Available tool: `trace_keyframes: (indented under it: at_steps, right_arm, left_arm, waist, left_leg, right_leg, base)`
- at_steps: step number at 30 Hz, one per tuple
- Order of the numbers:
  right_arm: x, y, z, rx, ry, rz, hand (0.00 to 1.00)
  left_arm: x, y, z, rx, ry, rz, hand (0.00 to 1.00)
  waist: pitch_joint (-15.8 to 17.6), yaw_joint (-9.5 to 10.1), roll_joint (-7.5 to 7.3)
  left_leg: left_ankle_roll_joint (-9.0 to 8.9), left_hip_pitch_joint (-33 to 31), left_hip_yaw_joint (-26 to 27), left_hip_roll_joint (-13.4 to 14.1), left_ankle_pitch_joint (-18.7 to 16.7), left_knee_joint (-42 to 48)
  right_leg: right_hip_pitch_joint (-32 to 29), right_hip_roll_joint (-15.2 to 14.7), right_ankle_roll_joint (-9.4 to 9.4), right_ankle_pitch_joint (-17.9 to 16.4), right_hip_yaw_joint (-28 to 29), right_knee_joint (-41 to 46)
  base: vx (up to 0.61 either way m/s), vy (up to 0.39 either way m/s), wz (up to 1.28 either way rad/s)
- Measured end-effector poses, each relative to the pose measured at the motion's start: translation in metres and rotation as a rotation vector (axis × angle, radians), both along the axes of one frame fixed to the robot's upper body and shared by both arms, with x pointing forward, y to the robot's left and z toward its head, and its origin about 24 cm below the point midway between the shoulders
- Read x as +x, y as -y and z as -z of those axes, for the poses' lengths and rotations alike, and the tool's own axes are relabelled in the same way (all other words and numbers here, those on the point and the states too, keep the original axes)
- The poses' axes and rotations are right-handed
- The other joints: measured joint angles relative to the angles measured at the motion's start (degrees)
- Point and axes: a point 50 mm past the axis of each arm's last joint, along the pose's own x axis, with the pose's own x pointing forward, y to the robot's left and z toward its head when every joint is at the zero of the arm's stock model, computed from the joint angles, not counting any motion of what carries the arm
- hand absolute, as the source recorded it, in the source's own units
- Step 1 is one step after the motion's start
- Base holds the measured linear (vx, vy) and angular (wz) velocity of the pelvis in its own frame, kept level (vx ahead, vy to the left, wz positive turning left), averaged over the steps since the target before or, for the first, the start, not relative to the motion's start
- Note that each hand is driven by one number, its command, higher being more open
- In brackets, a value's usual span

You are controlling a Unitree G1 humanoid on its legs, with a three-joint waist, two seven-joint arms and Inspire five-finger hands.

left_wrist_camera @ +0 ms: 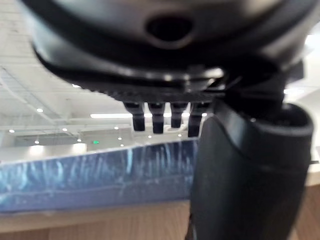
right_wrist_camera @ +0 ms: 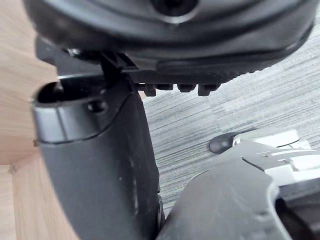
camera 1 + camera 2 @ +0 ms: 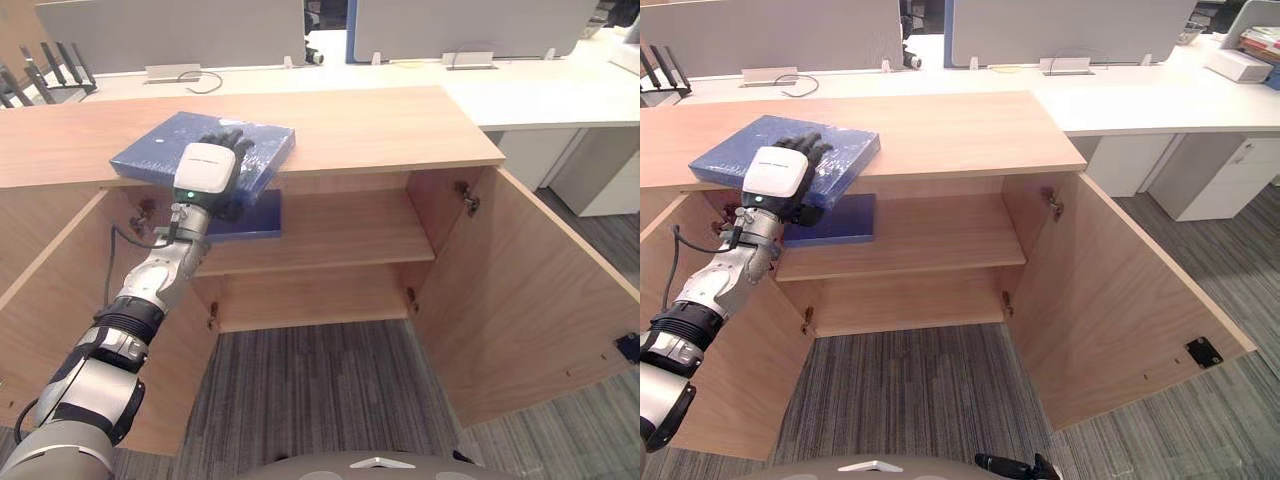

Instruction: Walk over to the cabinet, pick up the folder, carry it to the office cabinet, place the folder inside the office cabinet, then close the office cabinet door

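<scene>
On the cabinet top, left hand is open over the folder.

Blue folder flat on cabinet, overhanging front edge.

You have a blue folder, a dark left hand with a white back, a pale wood-grain cabinet, grey carpet streaked in fine lines, and a white desk.

Near folder edge under left robot hand
</scene>
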Motion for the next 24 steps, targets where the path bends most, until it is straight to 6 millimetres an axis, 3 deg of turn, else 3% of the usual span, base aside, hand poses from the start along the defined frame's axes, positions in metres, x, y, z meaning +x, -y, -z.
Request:
trace_keyframes:
  at_steps: [8, 18, 22, 24]
  right_arm:
    - [0.003, 0.001, -0.001, -0.003, 0.007, -0.001, 1.00]
    - [0.006, 0.003, -0.001, -0.005, 0.015, 0.015, 1.00]
    - [0.005, 0.003, -0.001, -0.005, 0.011, 0.016, 1.00]
    - [0.002, 0.002, 0.000, -0.002, -0.003, 0.018, 1.00]
  left_arm:
    - [0.012, 0.009, -0.033, 0.081, 0.103, 0.045, 0.00]
    - [0.013, 0.007, -0.030, 0.089, 0.087, 0.033, 0.00]
    - [-0.005, 0.022, -0.026, 0.054, 0.115, 0.098, 0.00]
    - [-0.029, 0.044, -0.019, 0.020, 0.130, 0.221, 0.00]
  waist:
    - [0.3, -0.06, 0.27]
    - [0.5, -0.57, 0.33]
    - [0.6, -0.39, 0.23]
    - [0.7, 0.04, 0.06]
  left_leg:
    - [0.01, 0.2, 0.4, 0.0, 0.0, -0.1]
    - [0.04, 0.2, 0.7, 0.0, 0.0, -0.1]
    - [0.12, 0.2, 0.6, 0.0, -0.2, -0.1]
    - [0.18, 0.2, 0.3, -0.1, -0.3, -0.1]
  right_leg:
    - [0.0, 0.0, -0.19, 0.5, 0.4, -0.3]
    - [0.3, -0.1, 0.07, 0.9, 0.6, -1.1]
    - [0.4, -0.1, -0.08, 0.8, 0.5, -1.1]
    - [0.5, -0.1, -0.35, 0.7, 0.1, -1.2]
  base:
    - [0.00, 0.000, -0.03]
    - [-0.01, -0.019, -0.02]
    - [-0.02, -0.038, 0.02]
    - [-0.01, -0.046, 0.07]
